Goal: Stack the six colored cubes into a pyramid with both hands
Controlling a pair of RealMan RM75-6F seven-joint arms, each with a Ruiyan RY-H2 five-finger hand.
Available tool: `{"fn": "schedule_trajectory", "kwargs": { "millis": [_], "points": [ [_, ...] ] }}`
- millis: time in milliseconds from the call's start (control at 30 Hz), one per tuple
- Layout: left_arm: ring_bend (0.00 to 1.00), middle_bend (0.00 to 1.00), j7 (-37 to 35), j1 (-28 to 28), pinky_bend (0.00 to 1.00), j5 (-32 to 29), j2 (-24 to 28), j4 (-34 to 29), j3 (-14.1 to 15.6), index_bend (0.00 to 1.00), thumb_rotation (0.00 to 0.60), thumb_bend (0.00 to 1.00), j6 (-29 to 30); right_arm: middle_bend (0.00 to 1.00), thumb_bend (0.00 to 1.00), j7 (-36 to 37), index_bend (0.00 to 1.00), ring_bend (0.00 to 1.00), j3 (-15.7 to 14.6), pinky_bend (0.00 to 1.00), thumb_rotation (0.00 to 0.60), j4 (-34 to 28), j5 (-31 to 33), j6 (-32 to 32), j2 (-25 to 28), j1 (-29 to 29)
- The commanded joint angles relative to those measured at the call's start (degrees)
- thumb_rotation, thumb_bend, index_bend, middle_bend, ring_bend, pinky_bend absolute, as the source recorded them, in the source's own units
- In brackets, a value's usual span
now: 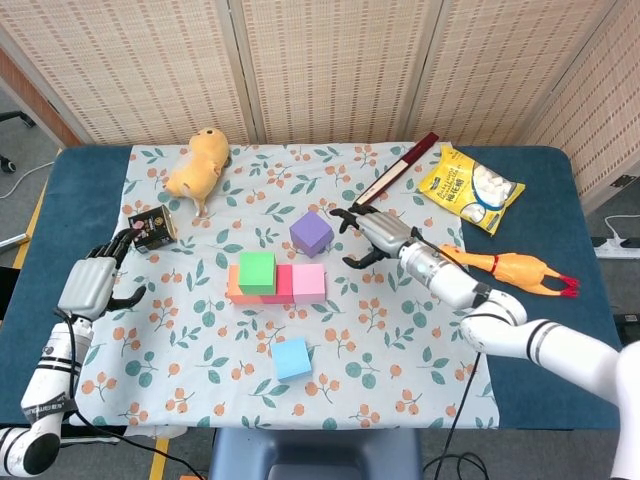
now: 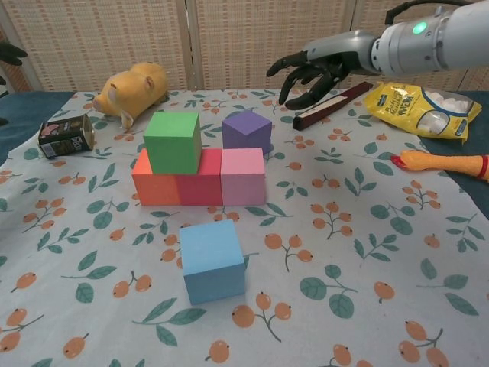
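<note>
Hovering with fingers spread and empty, our right hand [image 2: 317, 69] hangs just beside the purple cube [image 2: 247, 131]. Our left hand [image 1: 90, 283], also released, sits well apart from the green cube [image 2: 173, 141].

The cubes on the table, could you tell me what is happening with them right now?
A pyramid is half built: orange, red and pink cubes form the base row, with a green cube on top. The right robot hand reaches, open, towards the purple cube. The blue cube lies loose in front. The left robot hand is off to the side, empty.
</note>
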Motion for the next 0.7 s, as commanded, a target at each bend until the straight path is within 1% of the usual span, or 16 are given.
{"fn": "schedule_trajectory", "kwargs": {
  "millis": [33, 133, 167, 267, 400, 600, 700],
  "points": [
    [0.16, 0.06, -0.7, 1.1, 0.18, 2.1, 0.2, 0.2, -0.6, 0.00, 0.600, 0.31, 1.3, 0.21, 0.30, -1.6, 0.00, 0.00, 0.4, 0.00, 0.397, 5.2, 2.5, -3.4, -4.3, 3.4],
    [0.15, 0.06, -0.5, 2.1, 0.16, 4.4, -0.3, 0.8, -0.9, 0.00, 0.600, 0.31, 3.1, 0.20, 0.30, -1.8, 0.00, 0.00, 0.3, 0.00, 0.338, 8.4, 3.8, -4.8, -6.7, 4.8],
    [0.15, 0.06, -0.6, 2.5, 0.16, 5.0, -0.4, 0.7, -1.0, 0.00, 0.600, 0.31, 3.6, 0.20, 0.30, -1.9, 0.00, 0.00, 0.2, 0.00, 0.334, 9.2, 4.0, -5.0, -7.3, 5.1],
    [0.14, 0.06, -0.6, 3.7, 0.15, 7.3, -0.5, 0.4, -1.1, 0.00, 0.600, 0.31, 5.5, 0.20, 0.30, -1.9, 0.00, 0.00, 0.2, 0.00, 0.331, 11.7, 4.5, -5.4, -9.3, 5.9],
    [0.14, 0.06, -0.4, 5.4, 0.15, 10.2, -0.3, -0.7, -0.3, 0.00, 0.600, 0.31, 6.8, 0.20, 0.30, -1.7, 0.00, 0.00, 0.2, 0.00, 0.329, 14.9, 4.2, -5.7, -11.6, 6.8],
    [0.14, 0.06, 0.2, 6.8, 0.15, 11.7, -0.5, -1.5, -0.3, 0.00, 0.600, 0.31, 7.1, 0.20, 0.30, -0.5, 0.00, 0.00, -0.1, 0.00, 0.327, 19.4, 3.5, -7.1, -14.4, 7.5],
    [0.14, 0.06, 0.4, 7.2, 0.15, 12.0, -0.8, -1.6, -0.6, 0.00, 0.600, 0.31, 6.9, 0.20, 0.30, -0.3, 0.00, 0.00, -0.7, 0.00, 0.328, 20.5, 2.5, -7.2, -14.7, 7.1]
  ]
}}
